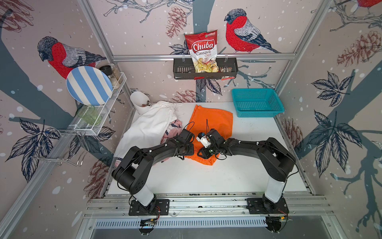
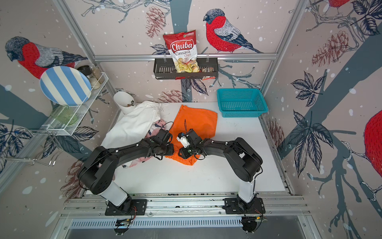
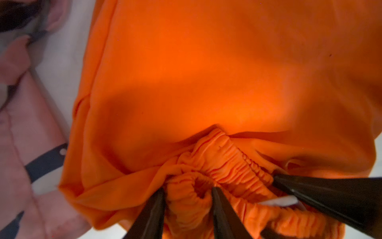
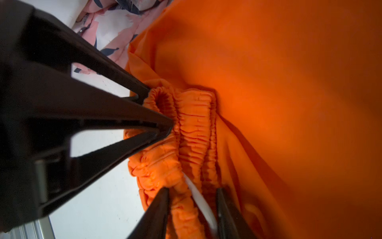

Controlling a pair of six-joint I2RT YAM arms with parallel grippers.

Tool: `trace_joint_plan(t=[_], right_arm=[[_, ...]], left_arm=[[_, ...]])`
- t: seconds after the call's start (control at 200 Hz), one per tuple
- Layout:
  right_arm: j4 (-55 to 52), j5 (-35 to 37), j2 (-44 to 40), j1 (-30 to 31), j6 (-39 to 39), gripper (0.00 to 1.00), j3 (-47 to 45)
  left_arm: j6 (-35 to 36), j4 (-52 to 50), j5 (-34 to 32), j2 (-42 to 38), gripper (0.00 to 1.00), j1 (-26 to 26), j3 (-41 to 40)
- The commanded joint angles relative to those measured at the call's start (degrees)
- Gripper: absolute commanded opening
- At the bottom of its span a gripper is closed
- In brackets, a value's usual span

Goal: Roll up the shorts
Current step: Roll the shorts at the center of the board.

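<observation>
Starting the first turn of the roll on the orange shorts [image 1: 215, 120] is the step I am in, judging by how the cloth is lying. They are lying spread flat in the middle of the worktop [image 1: 248, 165], legs pointing away from me, and the elastic waistband [image 3: 223, 157] at the near edge is curling over on itself. My left fingers [image 3: 153, 215] are standing part open around one loop of that gathered elastic. My right fingers [image 4: 157, 213] are closing on the band just beside them, with the white drawstring [image 4: 198, 196] running between the two of them.

Only the band is curled; the rest of the cloth is unrolled. Next, I am reckoning, both grips need to be turning the band over together, away from me, evenly so the roll is not skewing.

The pink shorts [image 4: 107, 31] are bunching just beside my left side, partly under the white shorts [image 1: 148, 126] — both waiting, unrolled.
</observation>
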Motion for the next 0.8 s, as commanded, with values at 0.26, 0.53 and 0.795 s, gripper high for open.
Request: trace_joint_plan(t=[0.26,0.53,0.795], right_arm=[[10.0,-7.9,-0.1,-3.2,16.5,0.00,-6.6],[14.2,-7.6,-1.4,0.8,23.4,0.00,-9.9],[15.3,-7.7,-1.4,1.4,22.7,0.00,-10.6]], left_arm=[[-8.0,-0.1,1.9,-13.3,0.59,-0.1,-6.6],[-21.1,14.6,8.8,-15.7,0.73,-2.2,-16.6],[-23.7,15.7,2.5,-10.5,0.73,-3.3,-18.0]])
